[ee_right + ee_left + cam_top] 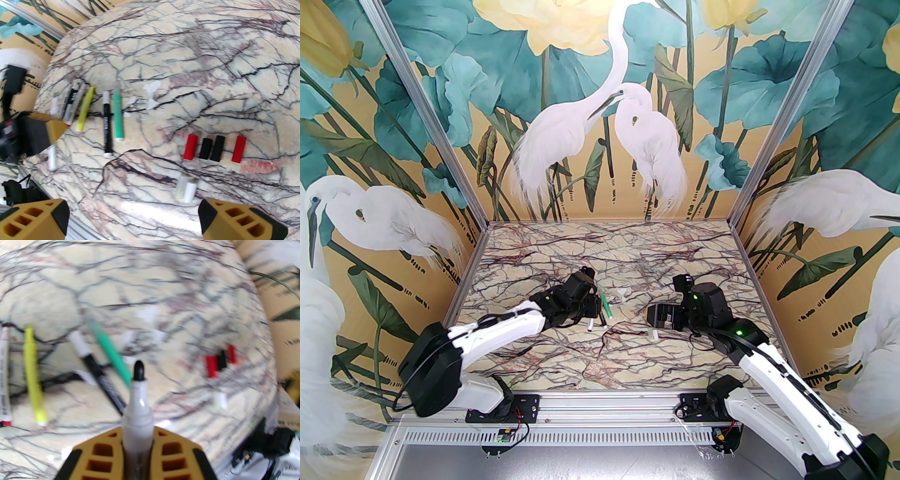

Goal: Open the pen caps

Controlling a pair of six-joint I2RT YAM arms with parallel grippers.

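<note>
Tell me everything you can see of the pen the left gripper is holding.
The pen is a marker with a smooth whitish-grey plastic barrel that narrows past a collar to a rounded black tip. It has no cap on. The left gripper is shut on the barrel, with a yellow finger on each side, so the tip points away from the wrist camera, over the marble table. I cannot tell whether the tip touches the table.

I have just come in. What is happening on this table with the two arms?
The left gripper is shut on a white marker whose black tip is bare. The right gripper hangs open over a white cap lying on the marble table. Four red and black caps lie in a row nearby; the other pens lie apart.
</note>
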